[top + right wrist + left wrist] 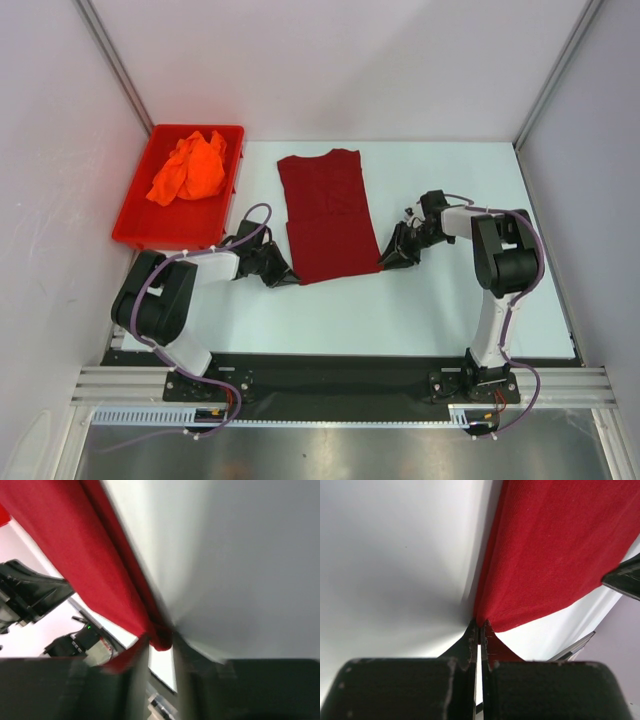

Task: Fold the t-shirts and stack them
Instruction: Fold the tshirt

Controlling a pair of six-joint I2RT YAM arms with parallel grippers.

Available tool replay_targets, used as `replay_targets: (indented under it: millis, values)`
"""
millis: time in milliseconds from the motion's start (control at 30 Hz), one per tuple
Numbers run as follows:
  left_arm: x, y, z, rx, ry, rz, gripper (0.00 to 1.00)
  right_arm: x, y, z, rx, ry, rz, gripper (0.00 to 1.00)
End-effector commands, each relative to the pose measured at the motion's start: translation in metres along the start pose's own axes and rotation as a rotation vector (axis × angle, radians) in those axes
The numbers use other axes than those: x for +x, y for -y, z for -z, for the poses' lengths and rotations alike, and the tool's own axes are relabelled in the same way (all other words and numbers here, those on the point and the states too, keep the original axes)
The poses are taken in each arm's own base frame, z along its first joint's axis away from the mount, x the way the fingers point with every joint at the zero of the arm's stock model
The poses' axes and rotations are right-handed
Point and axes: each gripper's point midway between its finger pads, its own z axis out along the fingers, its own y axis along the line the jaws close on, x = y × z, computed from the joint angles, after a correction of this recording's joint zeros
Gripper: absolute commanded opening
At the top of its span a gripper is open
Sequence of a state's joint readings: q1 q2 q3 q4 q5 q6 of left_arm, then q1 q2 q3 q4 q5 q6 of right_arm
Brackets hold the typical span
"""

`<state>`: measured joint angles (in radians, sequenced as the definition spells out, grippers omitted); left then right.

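Bright even light, soft shadows; right wrist view seemingly motion-blurred.

Left gripper [480, 630] pinched closed; right gripper [160, 645] narrowly apart.

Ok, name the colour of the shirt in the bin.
The shirt is bright orange; top external view.

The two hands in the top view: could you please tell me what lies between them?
Only the near hem of the maroon t-shirt, running from the left hand across to the right hand; the top view shows this.
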<state>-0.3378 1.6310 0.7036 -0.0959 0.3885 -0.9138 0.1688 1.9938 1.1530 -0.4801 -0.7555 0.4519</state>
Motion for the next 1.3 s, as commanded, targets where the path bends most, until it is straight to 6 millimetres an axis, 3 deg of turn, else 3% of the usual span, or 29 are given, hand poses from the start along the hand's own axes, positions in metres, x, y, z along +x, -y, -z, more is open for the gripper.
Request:
replay_targets:
  millis: [0, 67, 167, 333, 400, 567, 600, 700, 733, 867, 1067, 1267]
  values:
    - [-0.003, -0.028, -0.003, -0.115, 0.023, -0.027, 0.00, -0.012, 0.035, -0.013, 0.147, 0.046, 0.030, 0.24]
    - [-0.003, -0.029, -0.001, -0.121, 0.027, -0.035, 0.00, -0.006, 0.032, -0.013, 0.140, 0.046, 0.034, 0.20]
    - [-0.004, -0.029, 0.001, -0.124, 0.036, -0.052, 0.00, -0.001, 0.019, -0.015, 0.117, 0.045, 0.065, 0.00]
    - [-0.002, -0.027, 0.009, -0.141, 0.040, -0.105, 0.00, 0.016, 0.006, -0.016, 0.119, 0.028, 0.105, 0.00]
    - [0.001, -0.023, 0.016, -0.142, 0.055, -0.136, 0.00, 0.030, 0.010, -0.014, 0.131, 0.015, 0.102, 0.00]
    - [0.029, -0.032, 0.031, -0.150, 0.041, -0.153, 0.00, 0.064, 0.013, 0.000, 0.143, 0.019, 0.118, 0.00]
    - [0.039, -0.044, 0.034, -0.169, 0.026, -0.134, 0.00, 0.077, 0.022, 0.001, 0.154, 0.002, 0.102, 0.00]
    - [0.049, -0.047, 0.049, -0.149, 0.041, -0.140, 0.00, 0.091, 0.019, 0.017, 0.155, 0.032, 0.118, 0.00]
    - [0.058, -0.059, 0.054, -0.176, 0.027, -0.134, 0.00, 0.103, 0.026, 0.018, 0.164, 0.018, 0.106, 0.00]
    - [0.078, -0.056, 0.077, -0.128, 0.048, -0.170, 0.00, 0.132, 0.022, 0.031, 0.145, 0.031, 0.123, 0.00]
    - [0.114, -0.065, 0.090, -0.106, -0.007, -0.166, 0.00, 0.176, 0.020, 0.036, 0.149, 0.026, 0.124, 0.00]
    - [0.111, -0.061, 0.106, -0.115, 0.026, -0.200, 0.00, 0.186, 0.001, 0.058, 0.124, 0.079, 0.146, 0.00]
